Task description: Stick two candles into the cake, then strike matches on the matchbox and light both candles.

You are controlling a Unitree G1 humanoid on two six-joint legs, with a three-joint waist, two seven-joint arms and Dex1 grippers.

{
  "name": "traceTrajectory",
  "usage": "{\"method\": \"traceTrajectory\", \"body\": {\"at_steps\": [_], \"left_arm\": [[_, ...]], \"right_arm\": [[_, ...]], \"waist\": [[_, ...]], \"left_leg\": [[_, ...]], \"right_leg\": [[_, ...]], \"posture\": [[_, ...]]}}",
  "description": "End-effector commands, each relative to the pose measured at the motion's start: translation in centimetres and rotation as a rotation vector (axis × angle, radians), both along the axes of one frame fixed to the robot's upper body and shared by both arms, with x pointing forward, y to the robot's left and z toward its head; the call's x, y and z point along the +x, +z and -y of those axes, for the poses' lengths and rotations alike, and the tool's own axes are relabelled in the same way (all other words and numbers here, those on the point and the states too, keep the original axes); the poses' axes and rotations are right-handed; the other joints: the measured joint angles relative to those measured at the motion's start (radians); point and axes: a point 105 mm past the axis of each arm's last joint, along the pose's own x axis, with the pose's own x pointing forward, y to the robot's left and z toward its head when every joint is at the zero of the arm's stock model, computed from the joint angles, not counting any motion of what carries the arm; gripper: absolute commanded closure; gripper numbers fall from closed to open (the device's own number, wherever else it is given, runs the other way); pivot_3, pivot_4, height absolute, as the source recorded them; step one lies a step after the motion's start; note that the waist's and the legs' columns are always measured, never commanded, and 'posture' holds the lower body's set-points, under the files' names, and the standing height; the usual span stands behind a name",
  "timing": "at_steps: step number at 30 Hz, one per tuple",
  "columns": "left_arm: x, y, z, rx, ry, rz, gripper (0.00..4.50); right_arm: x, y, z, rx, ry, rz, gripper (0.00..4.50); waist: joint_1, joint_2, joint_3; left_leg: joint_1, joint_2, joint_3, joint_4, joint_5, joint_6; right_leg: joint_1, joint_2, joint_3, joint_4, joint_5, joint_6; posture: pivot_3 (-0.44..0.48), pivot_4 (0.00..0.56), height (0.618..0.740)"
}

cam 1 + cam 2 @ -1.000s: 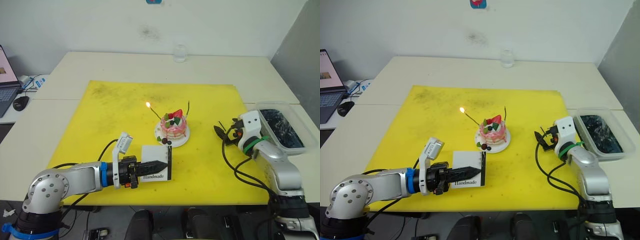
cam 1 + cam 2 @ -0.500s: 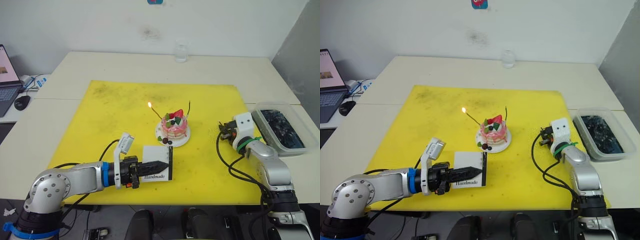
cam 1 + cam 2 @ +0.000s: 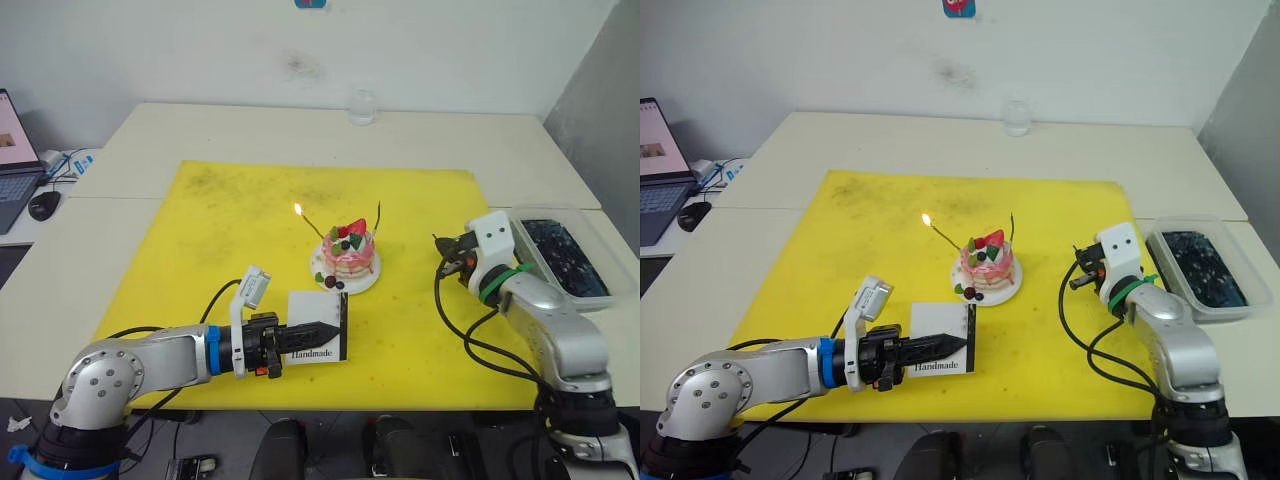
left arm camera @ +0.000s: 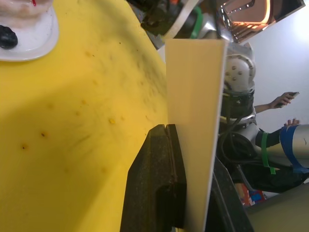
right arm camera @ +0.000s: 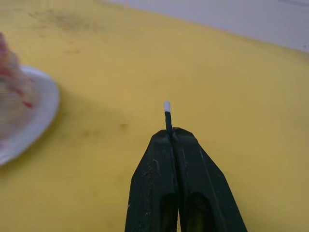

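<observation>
Yellow mat (image 3: 230, 240) covers the middle of a cream table (image 3: 200, 125), white wall behind. Far left: a laptop (image 3: 10, 160) and mouse (image 3: 42, 206) on a side desk. A clear glass (image 3: 360, 106) stands at the table's far edge, off the mat. At the right edge sits a clear plastic tub (image 3: 560, 255) with dark contents.

Left gripper (image 3: 325, 328) lies low along the mat's near edge, forearm roughly level, fingers pointing right. Its fingers are clamped on the matchbox (image 3: 318, 328), which stands on edge facing the camera (black strip on its right side). The left wrist view shows the box pinched flat between the two pads.

Cake (image 3: 348, 253) sits on its white plate (image 3: 368, 280) near the mat's centre, just beyond the matchbox. Two candles stand in it: the left candle (image 3: 310, 222) leans left with a flame at its tip, the right candle (image 3: 378, 217) shows no flame.

Right gripper (image 3: 445, 262) hovers over the mat's right part, arm bent up from the near right corner, fingers pointing left toward the cake. Fingers are pressed together on a match (image 5: 167, 118), pale head sticking out past the tips. It is right of the cake, apart from it, and well apart from the matchbox.
</observation>
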Motion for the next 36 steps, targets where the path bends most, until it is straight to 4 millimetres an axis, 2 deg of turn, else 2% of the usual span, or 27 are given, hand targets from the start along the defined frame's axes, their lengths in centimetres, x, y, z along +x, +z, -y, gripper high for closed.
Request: {"method": "traceTrajectory", "body": {"at_steps": [1,3,5,9,14,19,23,26,36], "left_arm": [[0.0,0.8,0.2,-0.012,-0.024,0.031,4.50],[0.1,0.8,0.1,-0.009,-0.029,0.027,4.50],[0.1,0.7,0.1,-0.007,-0.032,0.025,4.50],[0.4,0.7,0.4,-0.008,-0.054,0.021,4.50],[0.7,0.8,0.4,-0.007,-0.058,0.028,4.50],[0.6,0.8,0.5,-0.008,-0.060,0.030,4.50],[0.4,0.7,0.6,-0.009,-0.062,0.028,4.50],[0.3,0.7,0.5,-0.007,-0.060,0.026,4.50],[0.4,0.6,0.5,-0.007,-0.060,0.023,4.50]], "right_arm": [[-3.4,1.1,-0.3,0.003,0.031,-0.003,4.47],[-5.5,0.4,-1.0,-0.008,0.079,-0.016,4.47],[-6.7,0.0,-1.6,-0.016,0.116,-0.027,4.47],[-9.1,-3.4,-2.2,0.025,0.099,-0.094,4.47],[-9.6,-5.4,-2.1,0.059,0.021,-0.123,4.47],[-9.6,-6.2,-2.3,0.081,-0.011,-0.119,4.47],[-9.7,-6.5,-2.6,0.073,0.003,-0.106,3.57],[-9.6,-6.2,-2.8,0.061,0.028,-0.071,2.51],[-9.1,-7.1,-3.2,-0.003,0.073,-0.025,2.51]], "waist": [[0.006,0.000,0.000],[0.008,0.000,0.000],[0.008,0.000,0.000],[0.003,-0.001,-0.001],[-0.005,-0.001,0.000],[-0.003,-0.001,0.000],[-0.003,-0.001,0.000],[-0.003,-0.001,0.000],[-0.003,-0.001,0.000]], "left_leg": [[0.000,0.000,0.000,0.000,0.000,0.000],[0.000,0.000,0.000,0.000,0.000,0.000],[0.000,0.000,0.000,-0.001,0.000,0.000],[0.002,0.000,0.000,-0.001,0.000,0.000],[0.002,0.000,0.001,0.000,0.000,0.000],[0.002,0.000,0.001,0.000,0.000,0.000],[0.002,0.000,0.001,-0.001,-0.001,-0.001],[0.002,0.000,0.001,-0.001,-0.001,-0.001],[0.002,0.000,0.001,-0.001,-0.001,-0.001]], "right_leg": [[0.000,0.000,0.000,0.000,0.000,0.000],[0.000,0.000,0.000,-0.001,-0.001,0.000],[0.000,0.000,0.000,-0.001,-0.001,0.000],[0.001,-0.001,-0.001,-0.001,-0.001,-0.001],[0.000,-0.002,0.001,0.000,-0.003,-0.005],[0.000,-0.002,0.000,-0.001,-0.004,-0.006],[0.000,-0.002,0.000,-0.001,-0.004,-0.006],[0.000,-0.002,0.000,0.000,-0.004,-0.006],[0.000,-0.002,0.000,-0.001,-0.005,-0.007]], "posture": [[0.000,0.150,0.740],[0.000,0.150,0.740],[0.000,0.150,0.740],[0.000,0.150,0.740],[0.000,0.150,0.740],[0.000,0.150,0.740],[0.000,0.150,0.740],[0.000,0.150,0.740],[0.000,0.150,0.740]]}}
